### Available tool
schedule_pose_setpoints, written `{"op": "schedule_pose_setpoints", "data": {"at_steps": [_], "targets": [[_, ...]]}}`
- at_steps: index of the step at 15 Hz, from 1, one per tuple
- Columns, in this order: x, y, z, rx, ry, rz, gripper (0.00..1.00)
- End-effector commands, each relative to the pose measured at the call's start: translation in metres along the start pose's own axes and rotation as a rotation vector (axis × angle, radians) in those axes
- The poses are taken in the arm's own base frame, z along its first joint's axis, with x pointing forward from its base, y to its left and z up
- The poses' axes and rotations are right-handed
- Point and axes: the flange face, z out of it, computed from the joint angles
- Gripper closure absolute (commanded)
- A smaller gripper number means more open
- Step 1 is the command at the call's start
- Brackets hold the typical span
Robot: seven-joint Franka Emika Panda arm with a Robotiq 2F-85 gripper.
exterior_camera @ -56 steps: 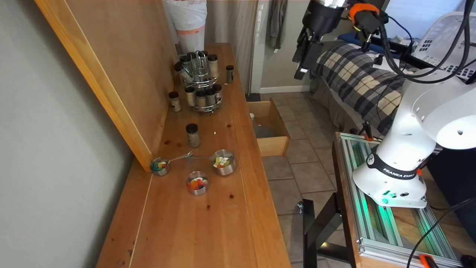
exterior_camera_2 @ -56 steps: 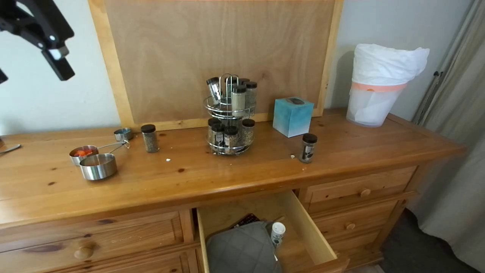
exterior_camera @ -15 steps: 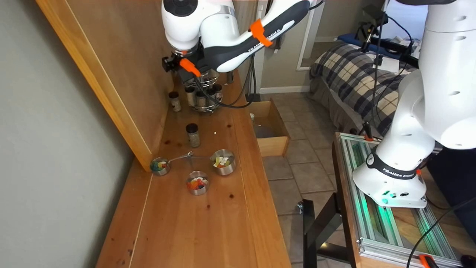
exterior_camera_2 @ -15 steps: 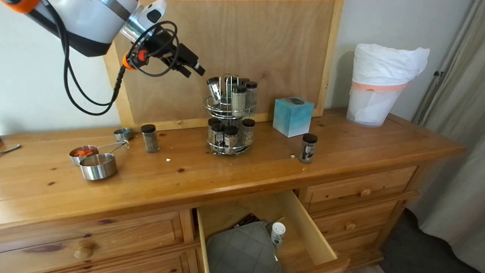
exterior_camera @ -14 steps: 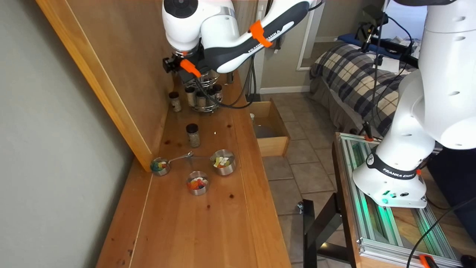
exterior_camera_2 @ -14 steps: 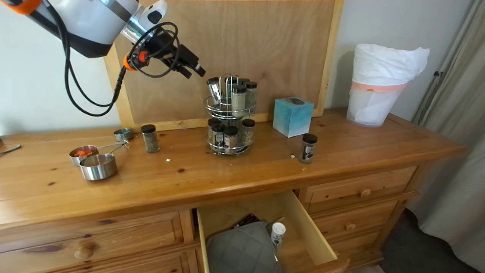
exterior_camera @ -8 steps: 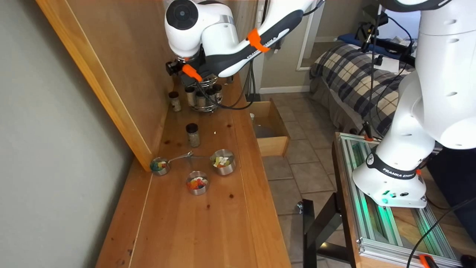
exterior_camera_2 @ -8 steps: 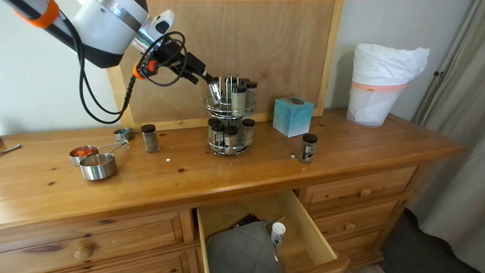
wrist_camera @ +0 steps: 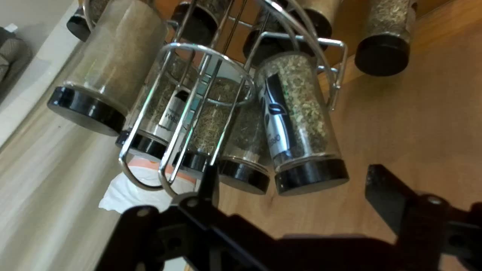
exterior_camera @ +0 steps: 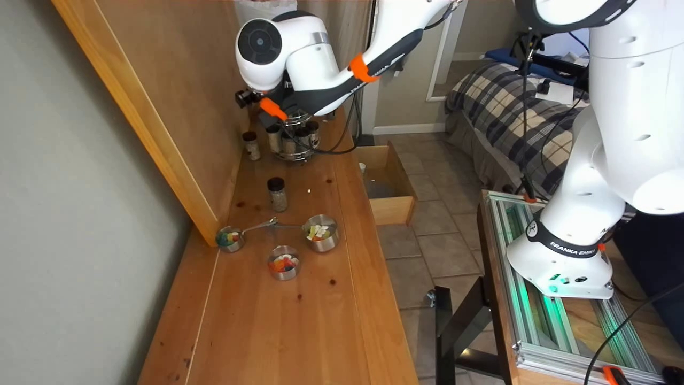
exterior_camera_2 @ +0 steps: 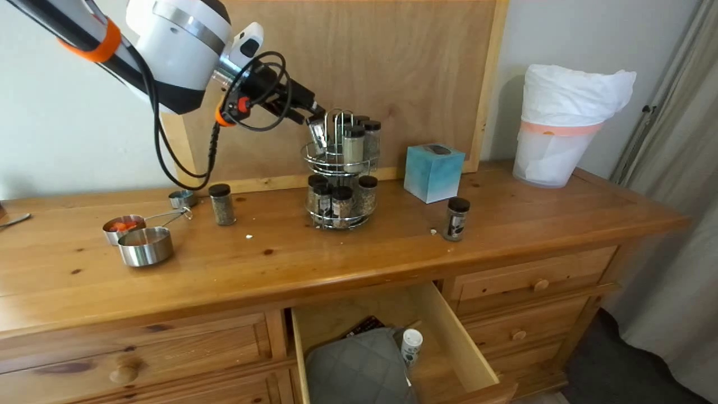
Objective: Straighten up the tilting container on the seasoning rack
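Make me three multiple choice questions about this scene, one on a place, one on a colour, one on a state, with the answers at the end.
1. Which tier of the seasoning rack holds the tilting jar?
A. Lower
B. Upper
C. Neither

2. What colour is the cube-shaped box?
A. Blue
B. Red
C. Yellow

3. How does the gripper stand?
A. Shut on the jar
B. Shut on nothing
C. Open

1 B: in an exterior view it leans in the upper one.
2 A: an exterior view shows its blue sides.
3 C: in the wrist view its fingers stand apart, with gaps on both sides of the jar's lid.
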Motion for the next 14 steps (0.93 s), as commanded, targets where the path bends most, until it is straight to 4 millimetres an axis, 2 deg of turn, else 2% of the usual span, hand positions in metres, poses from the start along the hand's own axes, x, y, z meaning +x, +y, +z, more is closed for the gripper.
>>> {"op": "schedule_pose_setpoints", "data": {"at_steps": [1,9,14], "targets": [[0.004,-0.009,0.008,-0.005,0.079,-0.050,0.00],[-0.001,-0.013,0.018,-0.040,0.168,-0.175,0.00],[-0.001,-0.009,0.017,-0.087,0.178,-0.211,0.00]]}}
